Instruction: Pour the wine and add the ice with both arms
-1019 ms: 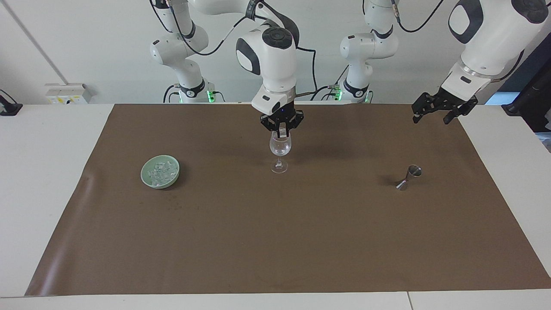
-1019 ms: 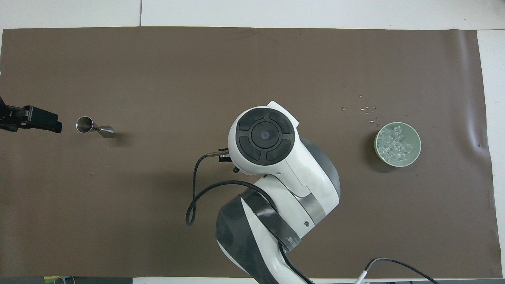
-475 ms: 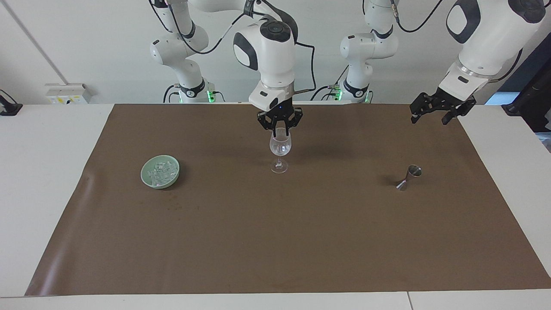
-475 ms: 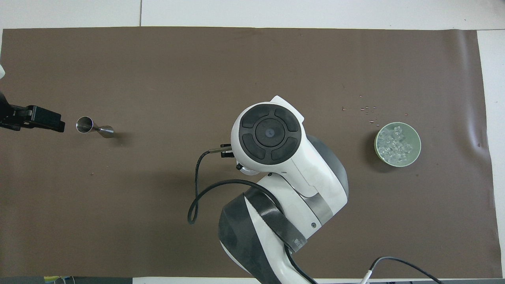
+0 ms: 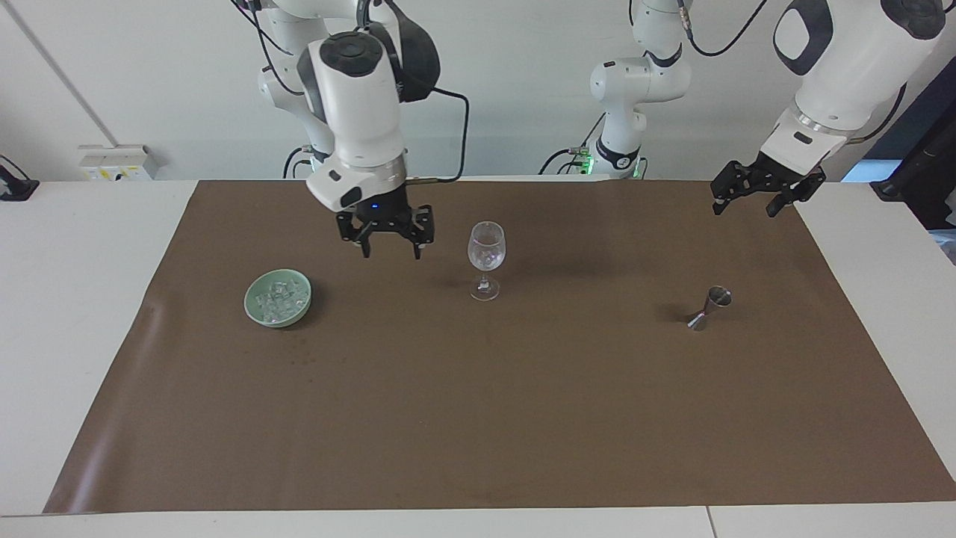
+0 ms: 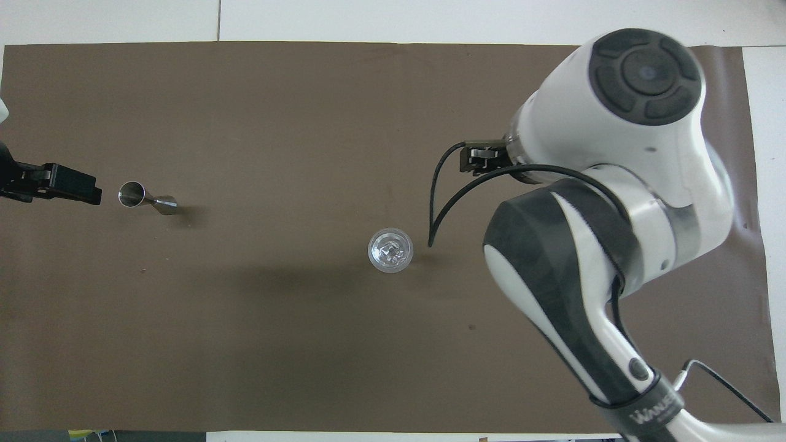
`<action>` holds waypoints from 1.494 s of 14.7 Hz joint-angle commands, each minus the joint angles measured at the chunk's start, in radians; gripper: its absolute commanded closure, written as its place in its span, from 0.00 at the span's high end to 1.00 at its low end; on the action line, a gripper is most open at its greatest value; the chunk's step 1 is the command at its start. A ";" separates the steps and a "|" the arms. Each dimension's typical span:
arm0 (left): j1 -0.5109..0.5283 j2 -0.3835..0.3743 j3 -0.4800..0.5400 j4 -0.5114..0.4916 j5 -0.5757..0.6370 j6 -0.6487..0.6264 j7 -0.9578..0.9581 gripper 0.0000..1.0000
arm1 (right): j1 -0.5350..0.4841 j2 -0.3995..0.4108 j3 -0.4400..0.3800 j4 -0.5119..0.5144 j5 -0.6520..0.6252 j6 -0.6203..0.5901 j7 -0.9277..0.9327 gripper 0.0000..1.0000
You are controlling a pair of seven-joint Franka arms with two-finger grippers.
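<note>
**Mid-surface: right gripper between bowl and glass, empty**

Over the mat, right gripper [image 5: 388,243] hangs between bowl [image 5: 278,297] and glass [image 5: 486,259], fingers spread, nothing in them. Left gripper [image 5: 756,196] waits over the mat's side at the left arm's end, fingers spread, empty too.

Facing view, clock from the glass: ice [image 5: 279,296] heaped in the bowl at 9, jigger [image 5: 709,308] at 3. Glass [image 6: 390,250] stands upright mid-mat, some ice bits already in it by the look from overhead. Overhead, the right arm hides the bowl entirely.

Risks, as I judge them:
- Cubes are small, clear and slick: a pinch can squirt one out onto the mat.
- Gripper going into the heap may shove the bowl, which is light and unrestrained.
- Glass is tall on a narrow foot; a low pass by the right arm at rim height tips it.
- Jigger stands upright on its base: a grab by the left gripper could knock it over or spill.

Orientation: ice heap has no real long axis, cubes lie at random. Glass axis vertical, mouth up. Jigger axis vertical, open end up.
</note>
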 commanded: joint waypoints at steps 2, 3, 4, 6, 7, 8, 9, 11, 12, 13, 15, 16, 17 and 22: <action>0.007 -0.021 -0.001 -0.021 0.018 0.012 -0.004 1.00 | -0.126 -0.034 0.014 -0.004 -0.011 -0.028 -0.093 1.00; 0.010 -0.020 -0.001 -0.021 0.018 0.018 0.001 1.00 | -0.161 -0.045 0.012 -0.008 -0.011 -0.029 -0.115 1.00; 0.013 -0.020 -0.001 -0.021 0.019 0.026 0.008 1.00 | -0.216 -0.063 0.012 -0.015 -0.005 -0.034 -0.156 1.00; 0.010 -0.020 -0.003 -0.022 0.034 0.032 0.007 1.00 | -0.277 -0.098 0.012 -0.031 0.000 -0.066 -0.260 1.00; 0.009 -0.021 -0.003 -0.025 0.039 0.041 0.007 1.00 | -0.299 -0.112 0.012 -0.038 0.000 -0.078 -0.290 1.00; 0.007 -0.021 -0.003 -0.027 0.041 0.047 0.005 1.00 | -0.307 -0.117 0.011 -0.042 -0.001 -0.089 -0.299 1.00; 0.007 -0.021 -0.001 -0.030 0.041 0.053 0.005 1.00 | -0.314 -0.125 0.009 -0.042 -0.004 -0.112 -0.301 1.00; 0.005 -0.023 -0.001 -0.038 0.045 0.056 0.004 1.00 | -0.344 -0.138 0.011 -0.041 -0.006 -0.172 -0.314 1.00; 0.004 -0.023 -0.001 -0.038 0.045 0.056 -0.002 1.00 | -0.339 -0.148 0.011 -0.038 -0.006 -0.198 -0.325 1.00; 0.004 -0.023 -0.001 -0.038 0.045 0.058 -0.016 1.00 | -0.339 -0.160 0.012 -0.041 -0.004 -0.216 -0.330 1.00; 0.005 -0.023 -0.003 -0.038 0.045 0.056 -0.033 1.00 | -0.307 -0.206 0.005 -0.077 -0.009 -0.242 -0.341 1.00; 0.005 -0.024 -0.003 -0.038 0.045 0.056 -0.030 1.00 | -0.278 -0.241 -0.030 -0.117 -0.009 -0.246 -0.341 1.00; 0.004 -0.024 -0.003 -0.038 0.045 0.053 -0.029 1.00 | -0.250 -0.246 -0.066 -0.126 -0.009 -0.244 -0.344 1.00; 0.005 -0.027 -0.003 -0.036 0.042 0.041 -0.022 1.00 | -0.244 -0.263 -0.095 -0.142 -0.020 -0.227 -0.388 1.00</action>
